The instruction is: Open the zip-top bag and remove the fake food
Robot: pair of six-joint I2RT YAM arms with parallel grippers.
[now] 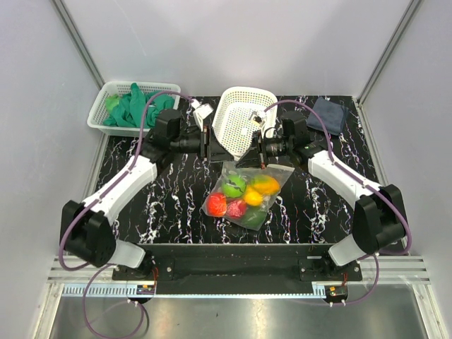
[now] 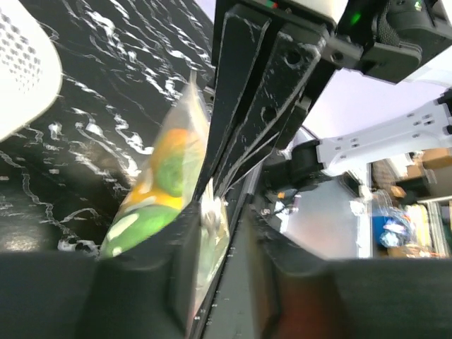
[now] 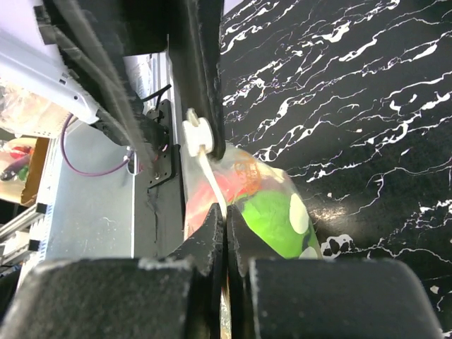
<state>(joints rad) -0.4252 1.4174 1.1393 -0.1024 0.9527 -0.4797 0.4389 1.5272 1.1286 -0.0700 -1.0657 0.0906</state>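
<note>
A clear zip-top plastic bag point(image 1: 272, 176) is held up mid-tabletop point(image 1: 169, 205) over black marbled stone, holding glossy red, green, yellow and orange fake food point(image 1: 240, 196). At its far edge the right gripper point(image 3: 226, 222) is clamped on the bag's zip strip. The film runs between the left gripper point(image 2: 215, 240) fingers, but I cannot tell whether they pinch it. Beyond stands a white lattice basket point(image 1: 240, 116).

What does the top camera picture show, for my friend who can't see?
The left arm and right arm meet at the top edge of a clear zip-top bag of colourful toy fruit over a black marbled table. Behind it sits a white basket; another basket holds green gloves.
</note>
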